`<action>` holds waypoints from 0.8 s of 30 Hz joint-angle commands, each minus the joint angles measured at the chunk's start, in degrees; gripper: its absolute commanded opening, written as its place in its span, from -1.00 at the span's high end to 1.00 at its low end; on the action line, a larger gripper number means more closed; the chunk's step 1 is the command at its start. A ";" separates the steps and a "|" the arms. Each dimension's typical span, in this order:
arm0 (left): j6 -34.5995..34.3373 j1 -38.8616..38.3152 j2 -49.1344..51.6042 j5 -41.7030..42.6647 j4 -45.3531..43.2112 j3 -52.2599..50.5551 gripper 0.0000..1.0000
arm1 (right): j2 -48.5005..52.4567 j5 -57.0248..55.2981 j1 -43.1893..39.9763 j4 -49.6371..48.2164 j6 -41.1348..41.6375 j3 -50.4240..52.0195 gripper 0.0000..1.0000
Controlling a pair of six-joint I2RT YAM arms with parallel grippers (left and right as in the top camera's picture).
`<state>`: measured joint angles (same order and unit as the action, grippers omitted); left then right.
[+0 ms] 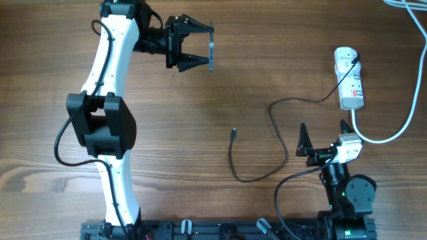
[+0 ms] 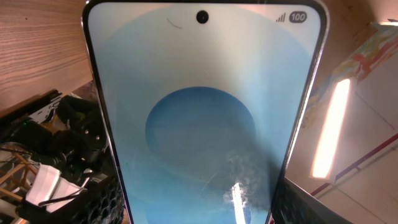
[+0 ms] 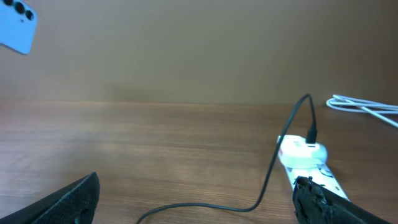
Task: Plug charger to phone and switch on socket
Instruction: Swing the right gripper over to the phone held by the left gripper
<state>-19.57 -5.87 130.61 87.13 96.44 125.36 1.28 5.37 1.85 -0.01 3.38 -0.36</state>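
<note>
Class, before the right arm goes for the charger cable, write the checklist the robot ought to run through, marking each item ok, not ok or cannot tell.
1. Phone gripped in the left hand, held up off the table: ok.
2. Right hand open and empty: ok.
3. Cable tip lying free on the table, nothing over it: ok.
4. Cable's other end plugged into the power strip: ok.
5. Cable tip in the phone: not ok.
6. Power strip switched on: cannot tell.
</note>
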 commanded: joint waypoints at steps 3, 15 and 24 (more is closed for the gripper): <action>1.33 0.46 -2.47 2.64 0.11 1.38 -0.41 | -0.26 19.45 0.22 -2.05 47.36 0.07 -1.00; 1.31 0.48 -2.47 2.78 0.09 1.38 -0.41 | 20.28 30.80 0.22 11.06 19.63 -37.27 -1.00; 1.16 0.46 -2.47 3.21 0.09 1.38 -0.41 | 54.29 48.89 2.29 41.24 9.38 -64.46 -1.00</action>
<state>-19.57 -5.87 130.61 87.15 96.44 125.38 52.27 43.64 2.13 41.71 18.98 -62.81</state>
